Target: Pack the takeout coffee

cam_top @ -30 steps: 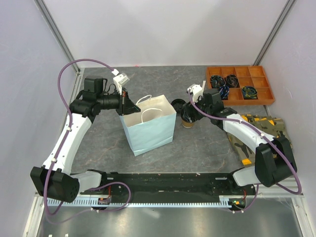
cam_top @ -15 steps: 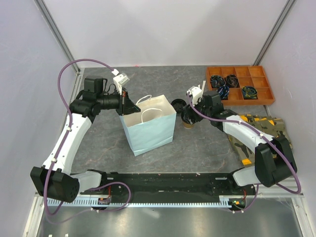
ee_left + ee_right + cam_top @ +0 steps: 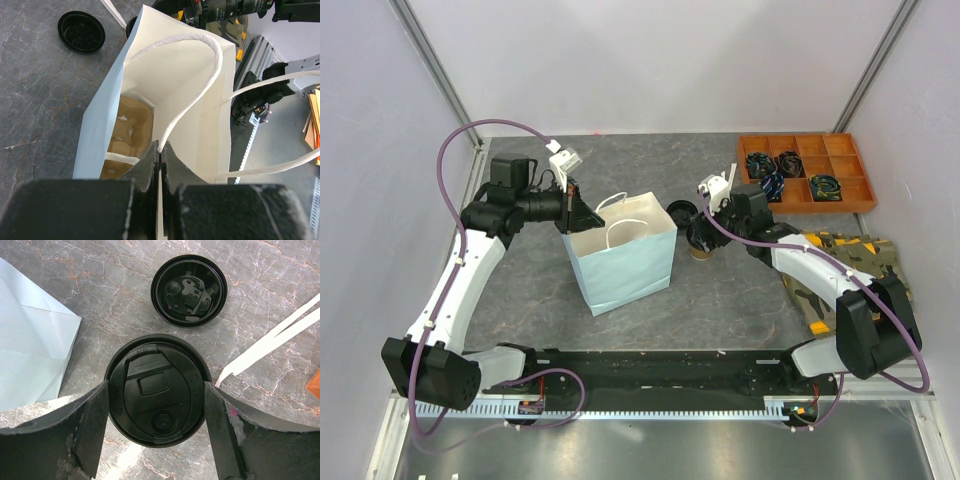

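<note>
While the left gripper (image 3: 159,156) pinches shut on a white handle of the light-blue paper bag (image 3: 625,268), a pulp carrier (image 3: 131,136) inside, the takeout coffee (image 3: 156,407) stands lidded just right of it, between the right gripper's (image 3: 156,390) wide-spread fingers; a loose black lid (image 3: 189,290) lies just beyond.

1. Grey marbled table (image 3: 720,300), and it's carrying several things right now.
2. Light-blue paper bag (image 3: 625,265) stands upright, left of centre.
3. The takeout coffee (image 3: 701,248) stands just right of the bag, lid on.
4. A loose black lid (image 3: 680,212) lies just behind the cup.
5. Orange compartment tray (image 3: 820,206) sits at the far right corner.
6. Camouflage cloth (image 3: 865,250) lies along the right edge.
</note>
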You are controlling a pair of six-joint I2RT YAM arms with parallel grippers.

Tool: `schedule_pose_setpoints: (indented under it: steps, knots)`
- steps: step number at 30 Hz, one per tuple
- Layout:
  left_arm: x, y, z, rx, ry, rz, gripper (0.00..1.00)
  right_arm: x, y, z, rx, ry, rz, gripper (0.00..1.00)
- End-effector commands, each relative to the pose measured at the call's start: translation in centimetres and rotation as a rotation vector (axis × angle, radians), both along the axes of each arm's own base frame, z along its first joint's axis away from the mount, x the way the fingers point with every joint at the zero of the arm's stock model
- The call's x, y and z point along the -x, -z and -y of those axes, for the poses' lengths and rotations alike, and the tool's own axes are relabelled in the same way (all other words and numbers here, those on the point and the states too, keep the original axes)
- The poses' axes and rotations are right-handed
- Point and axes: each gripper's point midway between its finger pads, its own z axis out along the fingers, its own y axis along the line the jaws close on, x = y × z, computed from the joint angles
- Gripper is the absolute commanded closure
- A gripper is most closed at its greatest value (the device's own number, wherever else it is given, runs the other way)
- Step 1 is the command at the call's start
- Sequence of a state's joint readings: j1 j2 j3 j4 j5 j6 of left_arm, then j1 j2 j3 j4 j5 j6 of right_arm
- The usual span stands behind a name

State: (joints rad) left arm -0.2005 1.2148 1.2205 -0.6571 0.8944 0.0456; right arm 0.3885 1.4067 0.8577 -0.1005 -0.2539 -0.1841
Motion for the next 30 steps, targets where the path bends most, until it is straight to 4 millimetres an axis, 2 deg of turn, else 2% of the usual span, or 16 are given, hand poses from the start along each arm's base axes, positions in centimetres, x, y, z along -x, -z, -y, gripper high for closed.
schedule_pose_setpoints:
  steps: [1, 18, 20, 23, 26, 28, 30]
  knots:
    - [0.3, -1.2, 0.1, 0.007, 0.017, 0.044, 0.98, 0.7, 1.3, 0.8, 0.044, 0.001, -0.03, 0.21]
    - [0.3, -1.1, 0.0, 0.006, 0.015, 0.042, 0.98, 0.8, 1.8, 0.6, 0.048, -0.017, -0.05, 0.19]
    - [0.3, -1.1, 0.0, 0.006, 0.014, 0.043, 0.98, 0.8, 1.7, 0.6, 0.048, -0.019, -0.046, 0.19]
    - [0.3, -1.2, 0.0, 0.008, 0.014, 0.042, 0.98, 0.8, 1.6, 0.6, 0.05, -0.022, -0.043, 0.25]
    - [0.4, -1.3, 0.0, 0.007, 0.014, 0.047, 0.98, 0.5, 0.5, 0.6, 0.04, -0.018, -0.016, 0.35]
    - [0.6, -1.7, 0.0, 0.01, 0.024, 0.068, 0.98, 0.4, -0.3, 0.5, 0.034, -0.01, -0.009, 0.37]
    - [0.8, -2.3, -0.1, 0.005, 0.029, 0.11, 0.98, 0.2, -2.0, 0.4, 0.022, -0.01, 0.016, 0.39]
